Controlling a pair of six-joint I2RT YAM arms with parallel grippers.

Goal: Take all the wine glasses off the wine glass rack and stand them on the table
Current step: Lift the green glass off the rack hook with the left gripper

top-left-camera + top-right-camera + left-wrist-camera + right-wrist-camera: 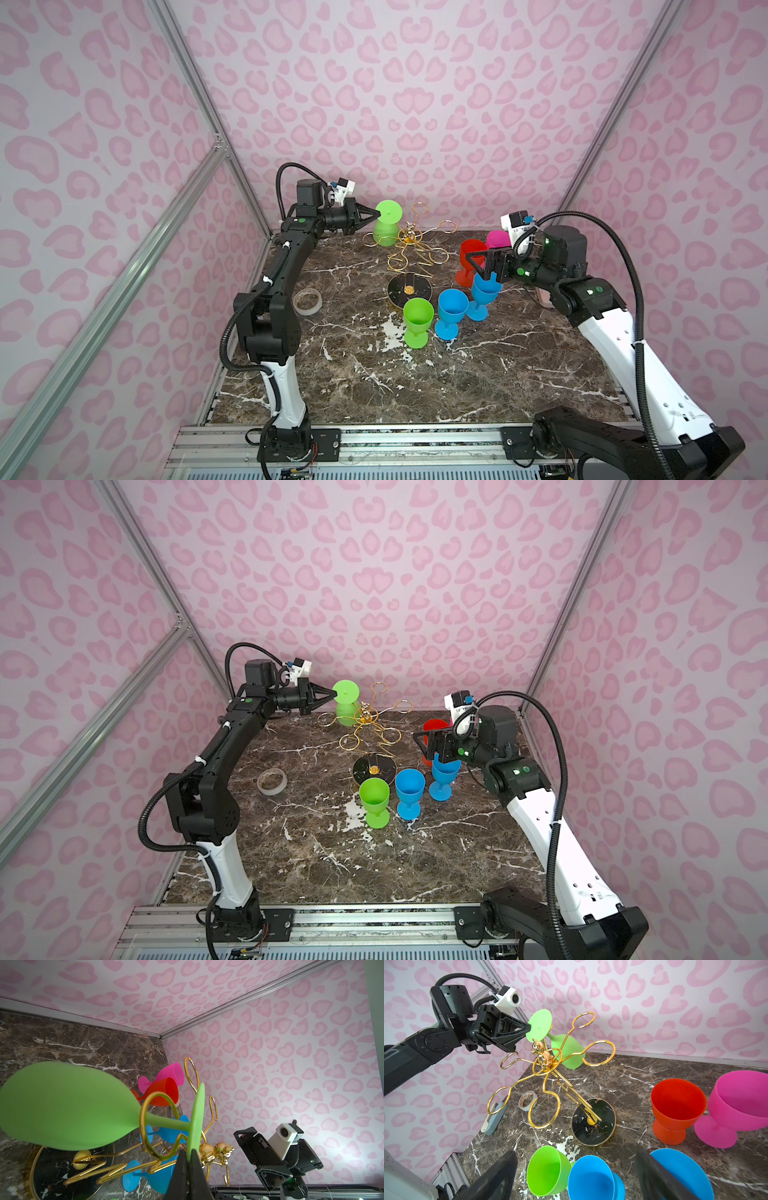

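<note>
Glass: the green wine glass (387, 226) hangs bowl-down at the far left of the wine glass rack (411, 249). Its stem is threaded through a gold loop, with the foot above the wire.
Left fingers: my left gripper (377, 214) is pinched on the thin edge of the glass's foot.
Right fingers: my right gripper (480, 266) is spread wide and holds nothing, well above the standing glasses (484, 293) on the right.
Risk, slip: I grip only the foot's edge, so the glass could swing or slide out.
Risk, snag: if I pull away from the loop's opening, the wire catches the stem or foot. The light rack could then tip onto the standing glasses.
Left arm: reaches far and high, wrist level, pointing right.
Right arm: elbow bent, pointing left, well apart from the rack.
</note>
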